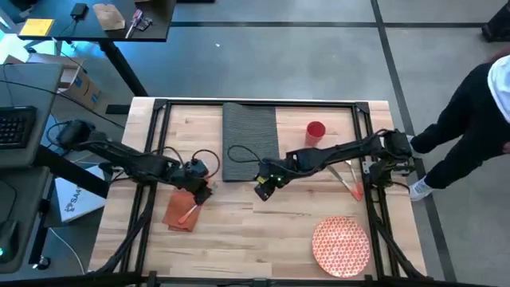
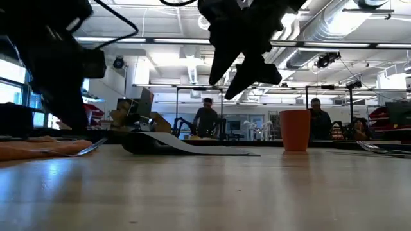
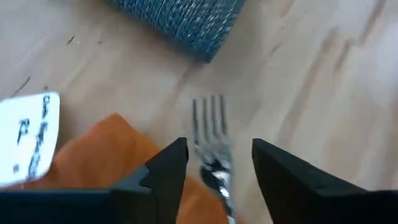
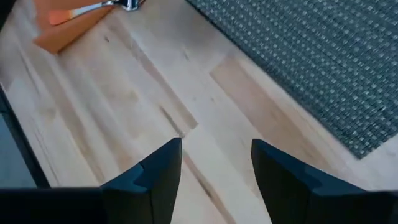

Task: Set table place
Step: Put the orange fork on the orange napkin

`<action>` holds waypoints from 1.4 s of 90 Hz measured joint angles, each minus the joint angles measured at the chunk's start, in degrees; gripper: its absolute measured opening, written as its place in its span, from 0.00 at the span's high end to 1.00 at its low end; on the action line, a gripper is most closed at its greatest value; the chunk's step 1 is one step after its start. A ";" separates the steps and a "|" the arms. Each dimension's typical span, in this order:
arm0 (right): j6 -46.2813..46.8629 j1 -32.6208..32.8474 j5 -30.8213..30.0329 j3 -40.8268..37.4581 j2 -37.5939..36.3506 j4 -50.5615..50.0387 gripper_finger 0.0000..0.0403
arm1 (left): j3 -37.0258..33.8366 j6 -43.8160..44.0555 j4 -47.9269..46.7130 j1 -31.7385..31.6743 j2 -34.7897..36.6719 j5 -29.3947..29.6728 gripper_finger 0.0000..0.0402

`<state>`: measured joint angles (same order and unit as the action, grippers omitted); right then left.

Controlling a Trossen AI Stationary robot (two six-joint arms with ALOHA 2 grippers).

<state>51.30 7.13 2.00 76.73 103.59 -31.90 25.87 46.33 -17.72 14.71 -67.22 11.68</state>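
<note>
Across the middle of the high view sits the desk (image 1: 263,231), with the mat (image 1: 250,141) at upper centre, the plate (image 1: 341,245) lower right, the napkin (image 1: 180,211) lower left and the cup (image 1: 315,131) beside the mat. Left hand (image 3: 214,165), fingers apart, hovers over the fork (image 3: 210,140) on the napkin: drop straight, pinch the handle squarely. Right hand (image 4: 214,162), fingers apart and empty, waits off the mat's corner.

A grey concrete floor (image 1: 319,56) surrounds the work area. A dark desk (image 1: 96,24) stands at the far left, a cardboard box (image 1: 80,84) beside it. Beyond, ceiling ducts (image 2: 334,25) and bright lights (image 2: 160,61) hang overhead. Two people (image 2: 207,119) sit far off.
</note>
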 joint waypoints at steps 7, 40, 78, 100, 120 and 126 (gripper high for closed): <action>0.82 0.71 0.00 0.00 0.00 0.00 0.56 | 0.00 -1.03 2.54 -1.25 -3.45 -0.37 0.54; 2.87 4.34 0.00 0.00 -0.04 -0.04 0.56 | 0.92 -0.21 7.68 -3.62 -13.06 -0.74 0.70; 3.88 4.93 -0.31 0.00 -0.04 -0.19 0.56 | 10.89 -3.52 -2.19 -3.88 -6.98 -6.05 1.00; 2.68 4.93 -0.31 0.00 -0.04 -0.17 0.56 | 13.66 -3.56 -18.91 -2.37 0.12 -14.02 1.00; 2.19 4.93 -0.37 0.02 -0.04 -0.18 0.56 | 13.62 -7.20 -28.67 -2.74 8.14 -15.25 1.00; 2.19 4.93 -0.79 0.02 -0.04 -0.20 0.56 | 13.62 -7.91 -30.61 -4.09 10.04 -16.62 1.00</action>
<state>53.49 12.05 1.21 76.75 103.55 -32.10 39.48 38.42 -48.34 10.62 -57.18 -4.94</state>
